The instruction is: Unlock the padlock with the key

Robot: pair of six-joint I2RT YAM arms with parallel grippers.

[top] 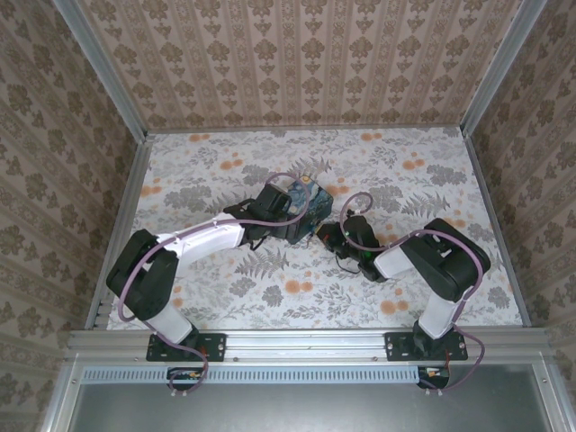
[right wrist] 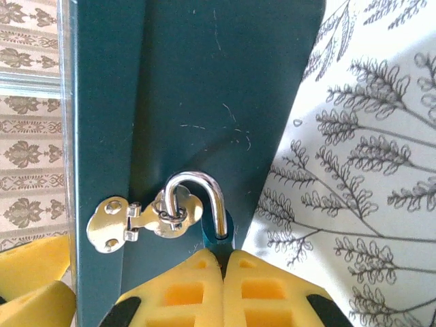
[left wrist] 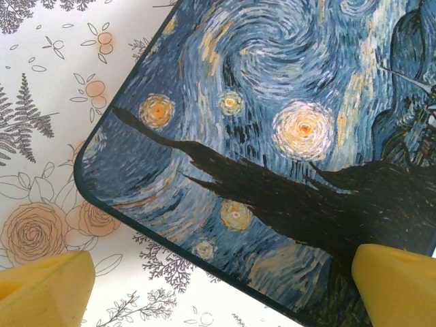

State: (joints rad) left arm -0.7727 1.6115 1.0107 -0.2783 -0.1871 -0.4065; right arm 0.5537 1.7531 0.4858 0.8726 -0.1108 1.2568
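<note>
Left fingers [left wrist: 44, 289] spread wide over a corner of the painted box [left wrist: 272, 136], seemingly to brace it; right fingers [right wrist: 184, 293] pressed together, tips at the padlock [right wrist: 220, 211].

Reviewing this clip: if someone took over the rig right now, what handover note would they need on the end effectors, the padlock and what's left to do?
Left end effector: open, above a corner of the painted box, holding nothing.
Right end effector: shut, with its tips right below the padlock on the box's teal side. Whether a key sits between the pads is hidden.
Padlock: the shackle is hooked through the brassy hasp.
Done: both arms are at the box.
Left: I cannot tell whether the lock is released. Turn the key if needed and free the shackle from the hasp.
</note>
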